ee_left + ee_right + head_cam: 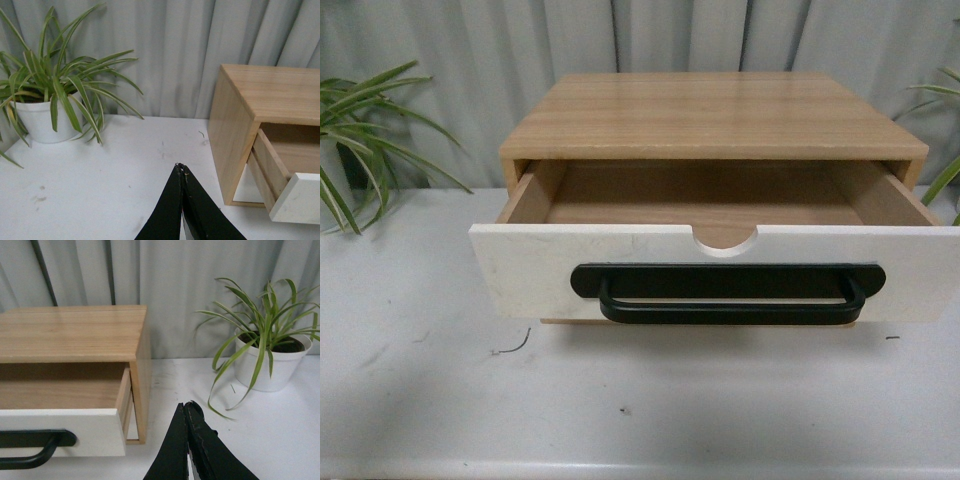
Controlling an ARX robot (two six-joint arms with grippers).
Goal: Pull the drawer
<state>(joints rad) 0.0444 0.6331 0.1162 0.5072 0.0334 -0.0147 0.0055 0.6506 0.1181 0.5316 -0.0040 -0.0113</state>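
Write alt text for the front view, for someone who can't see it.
A white-fronted drawer with a long black bar handle stands pulled partly out of a wooden cabinet on a white table, its inside showing bare wood. Leafy plants edge the frame before a grey curtain; no robot arm shows.

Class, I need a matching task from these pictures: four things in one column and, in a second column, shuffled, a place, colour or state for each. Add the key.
Things
1. drawer
2. bar handle
3. left gripper
4. plant pot

Descriptions
a. shut, holding nothing
b. white, with long green leaves in it
c. pulled out of the wooden cabinet
d. black, fixed across the drawer's face

Pairs: 1-c, 2-d, 3-a, 4-b
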